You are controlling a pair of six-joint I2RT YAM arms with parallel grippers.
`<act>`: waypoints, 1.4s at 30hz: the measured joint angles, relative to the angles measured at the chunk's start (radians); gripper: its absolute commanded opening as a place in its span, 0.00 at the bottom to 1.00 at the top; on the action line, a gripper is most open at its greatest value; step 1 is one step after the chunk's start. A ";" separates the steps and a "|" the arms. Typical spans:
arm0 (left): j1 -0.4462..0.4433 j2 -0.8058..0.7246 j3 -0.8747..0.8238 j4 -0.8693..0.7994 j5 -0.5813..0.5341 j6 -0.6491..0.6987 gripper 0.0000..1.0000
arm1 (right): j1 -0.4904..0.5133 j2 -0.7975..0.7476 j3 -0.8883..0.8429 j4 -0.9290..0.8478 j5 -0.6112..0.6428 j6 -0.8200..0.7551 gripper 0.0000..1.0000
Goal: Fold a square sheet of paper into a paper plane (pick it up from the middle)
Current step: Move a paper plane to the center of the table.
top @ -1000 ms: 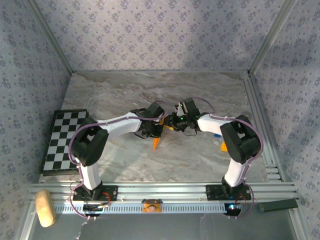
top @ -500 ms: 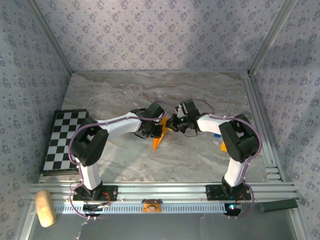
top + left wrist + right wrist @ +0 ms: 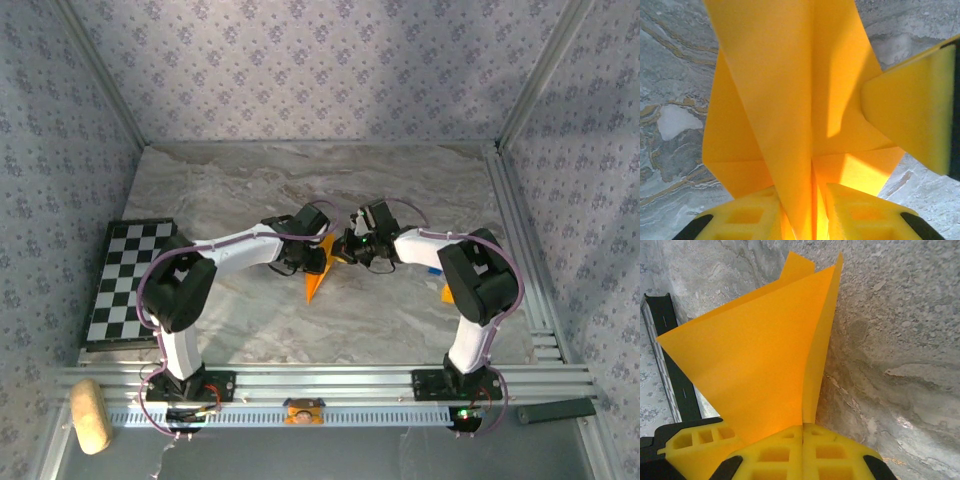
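Two grips have swapped roles within the last second. Left gripper (image 3: pixel 303 258): clamped a second ago, its jaws now stand slightly parted, with the central ridge of the paper plane (image 3: pixel 317 281) running loosely between its fingers (image 3: pixel 752 215). The plane sits mid-table between both wrists, nose toward the near edge, and shows broader from above than before. Whether the nose touches the marble table (image 3: pixel 230 190) is unclear. Right gripper (image 3: pixel 347 247): narrowly parted before, now pinched tight on the plane's rear fold. Judgement: handover made, leaving the left free to regrip for the next crease.
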 measured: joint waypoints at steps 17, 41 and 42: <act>0.000 0.000 0.000 -0.002 -0.023 0.029 0.34 | 0.000 0.000 0.000 0.000 0.000 0.000 0.01; -0.008 0.000 -0.013 -0.003 -0.003 -0.024 0.29 | -0.008 0.000 -0.003 0.000 0.000 0.000 0.00; -0.009 0.000 -0.013 -0.003 -0.002 -0.024 0.28 | -0.008 0.000 -0.003 0.000 0.000 0.000 0.00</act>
